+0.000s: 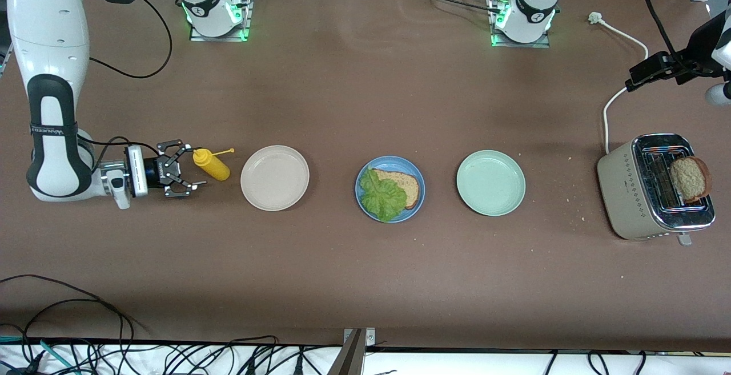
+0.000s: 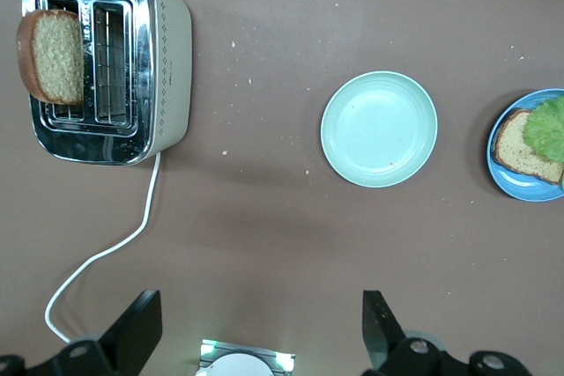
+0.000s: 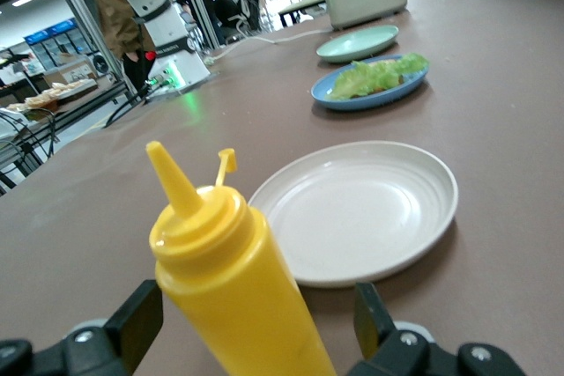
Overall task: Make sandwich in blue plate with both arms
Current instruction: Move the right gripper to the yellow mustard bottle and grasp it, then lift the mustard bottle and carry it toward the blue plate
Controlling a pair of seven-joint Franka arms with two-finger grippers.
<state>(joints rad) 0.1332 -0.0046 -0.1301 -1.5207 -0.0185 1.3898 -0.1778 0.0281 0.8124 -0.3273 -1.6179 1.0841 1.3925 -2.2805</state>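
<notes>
The blue plate (image 1: 417, 206) sits mid-table and holds one brown bread slice (image 1: 410, 185) with a green lettuce leaf (image 1: 384, 195) lying over part of it. A second bread slice (image 1: 690, 178) stands up out of the toaster (image 1: 634, 189) at the left arm's end. My right gripper (image 1: 185, 170) is low over the table at the right arm's end. It is open, with its fingers (image 3: 141, 323) on either side of a yellow squeeze bottle (image 3: 233, 279), and gaps show on both sides. My left gripper (image 2: 260, 328) hangs open and empty, high above the table near the toaster (image 2: 167, 50).
A beige-white plate (image 1: 274, 177) lies between the yellow bottle (image 1: 211, 164) and the blue plate. A pale green plate (image 1: 490, 182) lies between the blue plate and the toaster. The toaster's white cord (image 1: 614, 98) runs toward the left arm's base.
</notes>
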